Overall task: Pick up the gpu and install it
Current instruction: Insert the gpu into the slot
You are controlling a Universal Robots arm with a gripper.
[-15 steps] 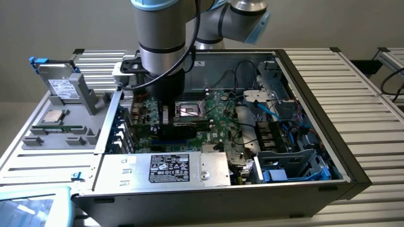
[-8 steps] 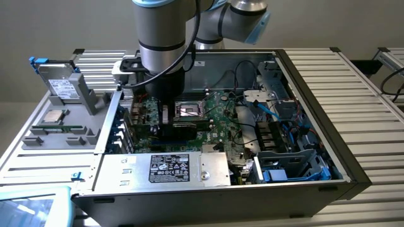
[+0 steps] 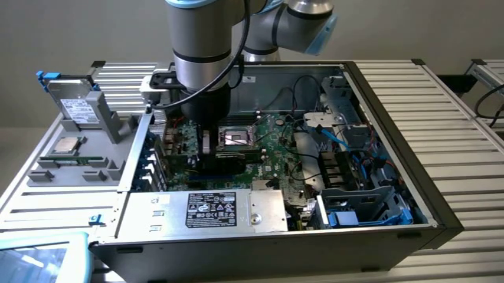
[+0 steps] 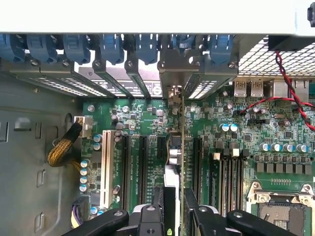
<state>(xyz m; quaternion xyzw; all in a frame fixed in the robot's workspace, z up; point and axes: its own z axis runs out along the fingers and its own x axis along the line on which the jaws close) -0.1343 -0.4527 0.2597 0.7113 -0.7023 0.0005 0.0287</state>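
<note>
One gpu (image 4: pixel 181 147) held edge-on above motherboard (image 4: pixel 142 118) slots (image 4: pixel 141 167), my tool (image 4: pixel 173 214) closed on it; I judge risk: slight tilt misses slot; edge connector jams; board components scraped.

The hand (image 4: pixel 175 200) hides much of the edge-on gpu (image 4: pixel 181 137), perhaps slotted.

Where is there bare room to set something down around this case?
Bare slatted table at the exterior view's right of the PC case, and slats on the camera side of the gray tray. Crowded: the motherboard, where the gripper holds the gpu.
</note>
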